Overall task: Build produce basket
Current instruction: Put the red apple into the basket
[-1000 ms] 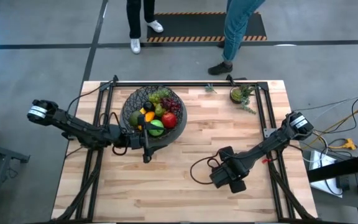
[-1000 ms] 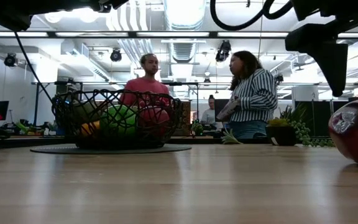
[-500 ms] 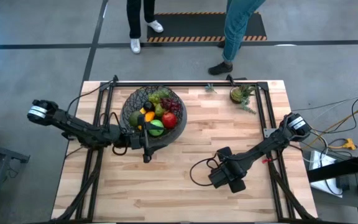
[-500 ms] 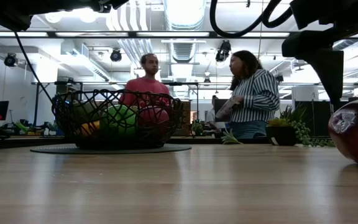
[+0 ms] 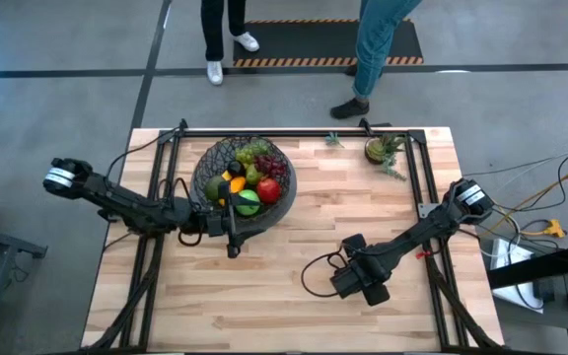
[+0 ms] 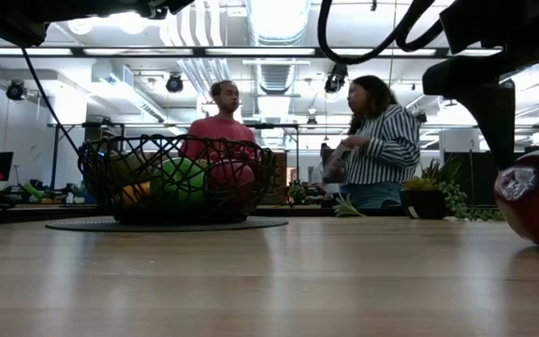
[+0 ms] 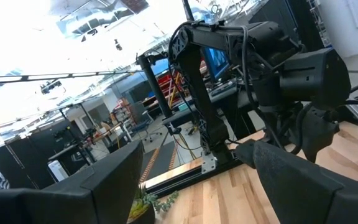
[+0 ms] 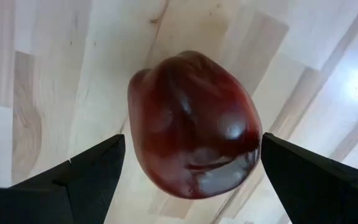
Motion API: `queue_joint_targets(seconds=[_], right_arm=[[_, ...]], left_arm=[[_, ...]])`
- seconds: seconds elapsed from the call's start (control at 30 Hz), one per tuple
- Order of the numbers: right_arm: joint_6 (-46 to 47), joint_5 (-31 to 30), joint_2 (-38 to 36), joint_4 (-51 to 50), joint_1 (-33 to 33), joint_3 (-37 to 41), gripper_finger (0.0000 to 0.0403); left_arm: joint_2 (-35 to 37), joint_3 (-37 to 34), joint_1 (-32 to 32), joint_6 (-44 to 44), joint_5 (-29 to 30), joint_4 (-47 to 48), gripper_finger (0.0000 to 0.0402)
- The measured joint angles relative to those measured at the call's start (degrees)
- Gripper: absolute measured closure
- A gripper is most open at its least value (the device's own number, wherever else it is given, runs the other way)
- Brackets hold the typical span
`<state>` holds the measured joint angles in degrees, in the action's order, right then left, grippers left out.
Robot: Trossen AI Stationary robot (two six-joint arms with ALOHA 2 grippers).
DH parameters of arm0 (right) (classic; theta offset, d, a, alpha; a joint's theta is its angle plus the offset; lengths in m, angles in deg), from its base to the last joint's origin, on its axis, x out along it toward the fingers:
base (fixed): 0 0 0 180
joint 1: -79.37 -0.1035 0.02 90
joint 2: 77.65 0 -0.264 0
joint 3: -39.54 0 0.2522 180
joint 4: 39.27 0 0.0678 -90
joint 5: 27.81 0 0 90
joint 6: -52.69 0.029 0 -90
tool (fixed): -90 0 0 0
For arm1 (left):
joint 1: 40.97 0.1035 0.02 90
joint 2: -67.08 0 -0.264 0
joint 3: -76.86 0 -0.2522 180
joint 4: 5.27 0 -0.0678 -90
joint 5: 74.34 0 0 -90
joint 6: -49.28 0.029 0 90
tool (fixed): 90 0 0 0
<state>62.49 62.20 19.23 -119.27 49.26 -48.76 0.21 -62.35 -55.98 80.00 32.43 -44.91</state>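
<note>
Against the frame half a second back, the high view shows almost no change: right arm and left arm sit where they were, basket contents unchanged. In the low view the right arm's dark housing at the top corner has shifted only slightly, and the person in the striped top [image 6: 372, 140] now holds a hand raised nearer the face.

Right gripper [image 5: 361, 284] hangs low over the bench [image 5: 264, 306], near the front edge and right of centre. Wrist view: its fingers [image 8: 92, 171] are spread apart, one on each side of a dark red apple [image 8: 191, 124], with bare wood visible between each finger and the fruit, so nothing is gripped. The apple is glossy, deep red, lying on the pale wood planks; the low view shows it at the right margin, resting on the bench surface.

Left gripper [image 5: 231, 237] is held beside the front rim of the basket [image 5: 208, 161], fingers apart, holding nothing.

Basket: round black wire mesh bowl, on the bench's rear half, left of centre. Inside it: green apple [image 5: 248, 203], red apple [image 5: 269, 189], orange piece [image 5: 235, 183], green grapes [image 5: 249, 155], one dark green piece at the left side.

Small potted plant [image 5: 380, 150] near the rear right corner.
</note>
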Motion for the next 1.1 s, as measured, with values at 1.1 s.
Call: queue_joint_targets(seconds=[1.1], right_arm=[[-3.8,-1.6,-0.6,7.6,0.0,5.4,0.0075]], left_arm=[[0.0,0.0,0.0,0.1,0.0,0.2,0.0114]])
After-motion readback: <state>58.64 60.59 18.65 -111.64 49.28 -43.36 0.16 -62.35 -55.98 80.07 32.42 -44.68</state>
